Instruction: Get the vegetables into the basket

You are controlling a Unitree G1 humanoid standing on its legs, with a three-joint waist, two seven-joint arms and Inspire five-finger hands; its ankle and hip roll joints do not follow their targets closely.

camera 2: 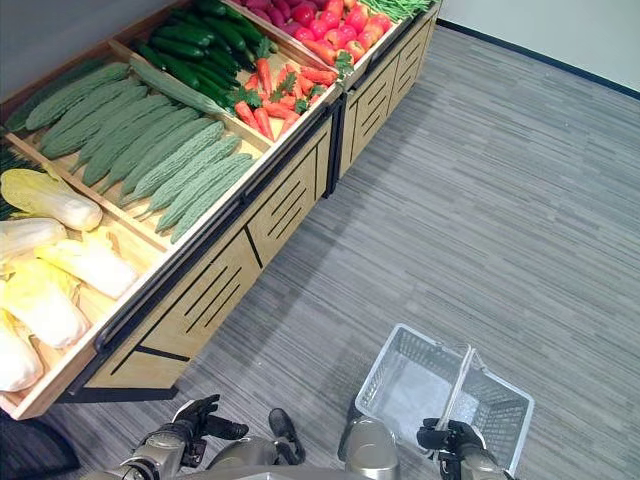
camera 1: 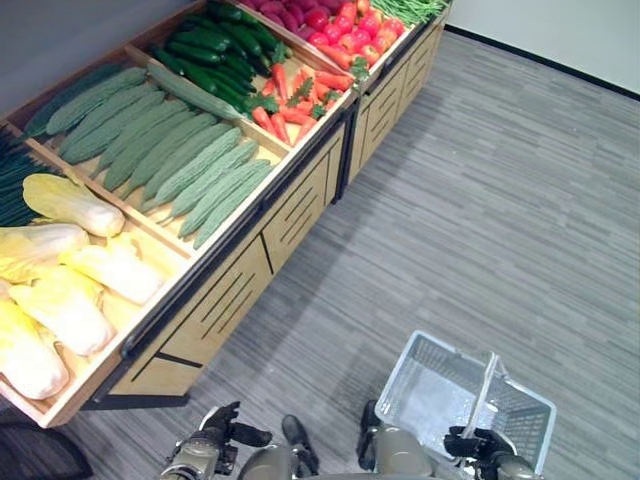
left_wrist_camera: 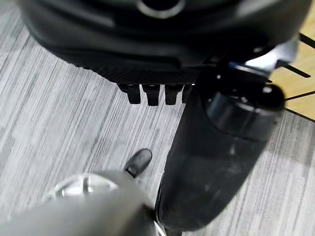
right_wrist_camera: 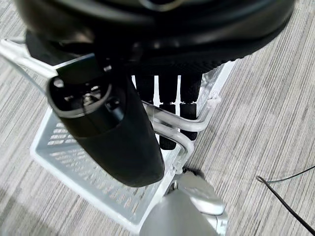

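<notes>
A pale plastic basket hangs low over the floor at the lower right, its inside bare. My right hand is shut on the basket's raised handle; in the right wrist view its fingers curl round the white handle bars. The vegetables lie in a wooden display stand on the left: pale cabbages, bumpy bitter gourds, dark cucumbers, carrots and red tomatoes. My left hand hangs low in front of the stand, open and holding nothing, its fingers relaxed.
Green beans fill the stand's far end. The stand runs diagonally from the lower left to the top centre, with slatted cabinet fronts below. Grey striped flooring stretches to the right, up to a white wall.
</notes>
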